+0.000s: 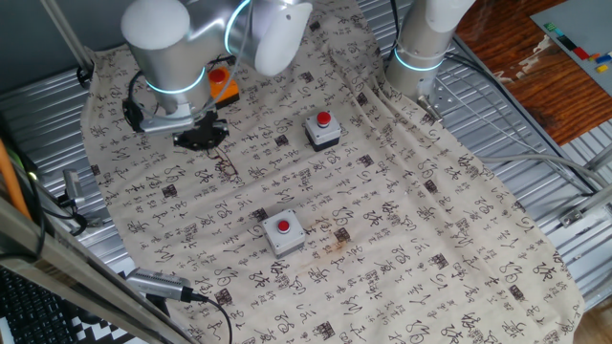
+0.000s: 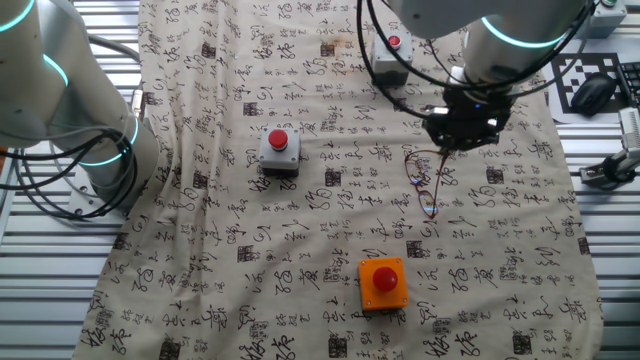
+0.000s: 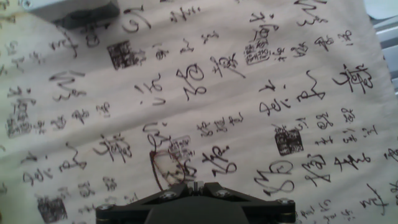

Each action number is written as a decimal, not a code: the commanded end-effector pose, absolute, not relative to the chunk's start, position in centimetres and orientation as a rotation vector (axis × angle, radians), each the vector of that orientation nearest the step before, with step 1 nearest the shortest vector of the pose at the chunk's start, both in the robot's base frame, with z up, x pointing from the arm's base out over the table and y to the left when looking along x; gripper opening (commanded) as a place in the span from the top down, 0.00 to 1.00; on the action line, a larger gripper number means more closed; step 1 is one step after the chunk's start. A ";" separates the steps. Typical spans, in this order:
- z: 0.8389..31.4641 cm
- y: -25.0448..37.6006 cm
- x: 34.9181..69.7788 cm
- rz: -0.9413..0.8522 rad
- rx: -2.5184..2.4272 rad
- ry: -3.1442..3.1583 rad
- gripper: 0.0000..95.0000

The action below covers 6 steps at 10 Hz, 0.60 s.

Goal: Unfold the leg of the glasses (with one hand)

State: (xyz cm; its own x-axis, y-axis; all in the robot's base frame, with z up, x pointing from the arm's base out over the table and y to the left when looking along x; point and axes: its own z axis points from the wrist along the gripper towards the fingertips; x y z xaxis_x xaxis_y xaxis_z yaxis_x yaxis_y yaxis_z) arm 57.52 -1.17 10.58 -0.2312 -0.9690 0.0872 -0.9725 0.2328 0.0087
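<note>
Hand view puts my fingers (image 3: 196,186) at the bottom edge, their tips meeting with no gap that I can see, so I judge them closed on a thin part of the glasses. Just beyond the tips are the glasses (image 3: 166,163): one reddish-brown rim curves up and left from the fingertips, hanging above the calligraphy cloth (image 3: 261,74).

From the other fixed view, my fingers (image 2: 447,148) sit right at the far end of the glasses (image 2: 425,180), and the thin frame runs away from them toward the orange button box (image 2: 383,282), long axis pointing roughly at that box. So the frame lies below and ahead of me, not to either side.

My guess is that the folded leg lies along that same line, though it is too thin to make out here.
</note>
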 end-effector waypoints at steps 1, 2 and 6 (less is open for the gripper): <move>10.8 -1.9 57.3 0.091 1.918 -2.380 1.00; 10.9 -2.3 57.2 0.098 1.928 -2.365 1.00; 10.6 -3.5 56.5 0.103 1.958 -2.329 1.00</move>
